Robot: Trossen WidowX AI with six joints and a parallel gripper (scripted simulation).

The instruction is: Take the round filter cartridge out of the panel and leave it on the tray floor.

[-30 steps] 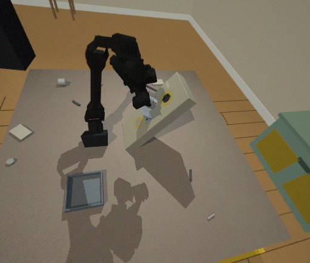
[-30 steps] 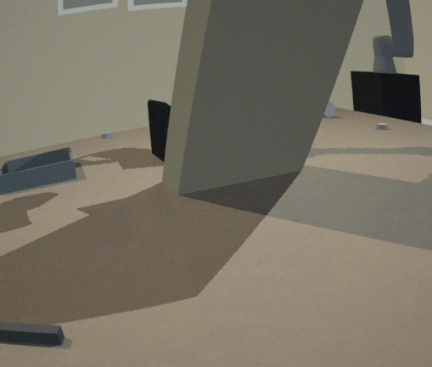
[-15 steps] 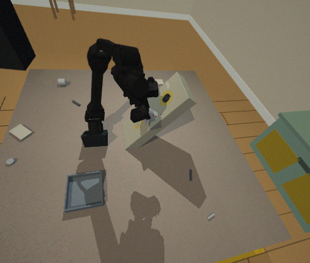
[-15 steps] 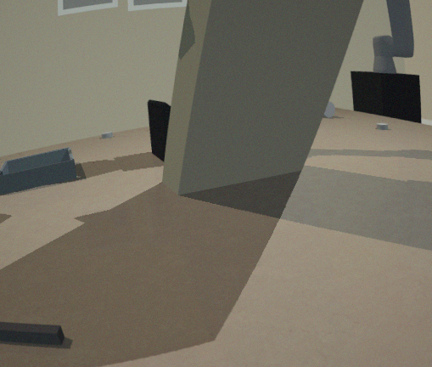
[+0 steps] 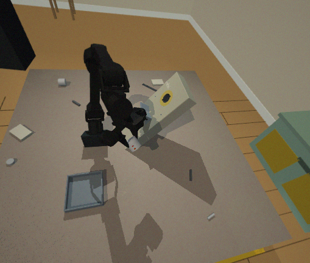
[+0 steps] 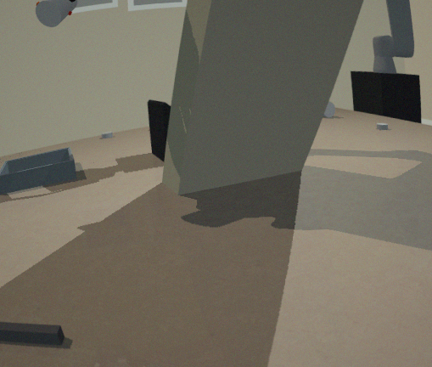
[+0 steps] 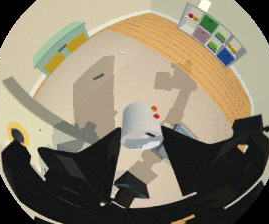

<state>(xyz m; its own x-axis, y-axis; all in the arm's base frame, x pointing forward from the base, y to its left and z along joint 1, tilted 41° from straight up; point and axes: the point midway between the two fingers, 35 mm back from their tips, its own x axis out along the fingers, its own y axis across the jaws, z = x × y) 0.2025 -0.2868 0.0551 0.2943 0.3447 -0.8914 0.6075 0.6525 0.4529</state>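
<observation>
End effector (image 5: 128, 142) clamped on filter cartridge (image 5: 133, 145), clear of service panel (image 5: 168, 103). Tray (image 5: 84, 190) toward 7 o'clock. Risks: slip mid-carry; release too high, cartridge bounces onto surface (image 5: 162, 189).
</observation>
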